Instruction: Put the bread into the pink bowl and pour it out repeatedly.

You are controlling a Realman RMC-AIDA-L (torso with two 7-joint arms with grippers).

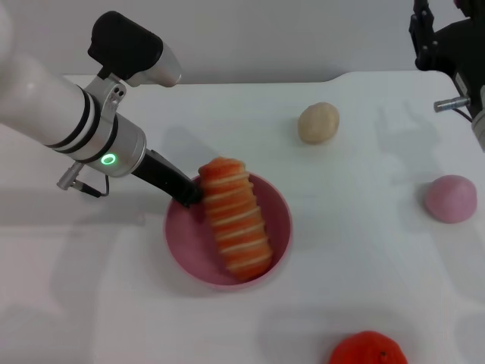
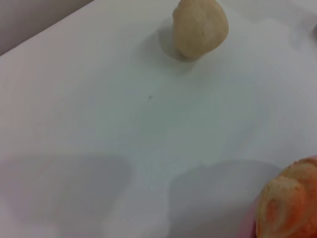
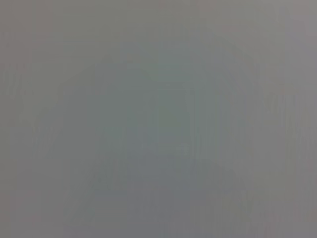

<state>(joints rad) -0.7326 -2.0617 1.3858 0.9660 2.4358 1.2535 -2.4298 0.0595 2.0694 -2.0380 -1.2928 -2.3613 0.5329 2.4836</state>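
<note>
Your bread (image 1: 234, 218) lies in the pink bowl (image 1: 189, 246) on the table (image 1: 364, 250). Your left tool (image 1: 189, 196) touches the bowl's rim; I cannot tell its grip. Your right tool (image 1: 436, 38) waits far off.

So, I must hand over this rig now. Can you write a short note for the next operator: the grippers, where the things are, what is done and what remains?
Left gripper: at the far-left rim of the pink bowl, beside the bread's end.
Right gripper: parked at the far right, away from the work.
Bread: lying in the pink bowl, one end leaning over the far rim.
Done: the bread is in the bowl.
Left: pour it out, then repeat.
Other things on the table: beige lump, pink lump, orange fruit.
</note>
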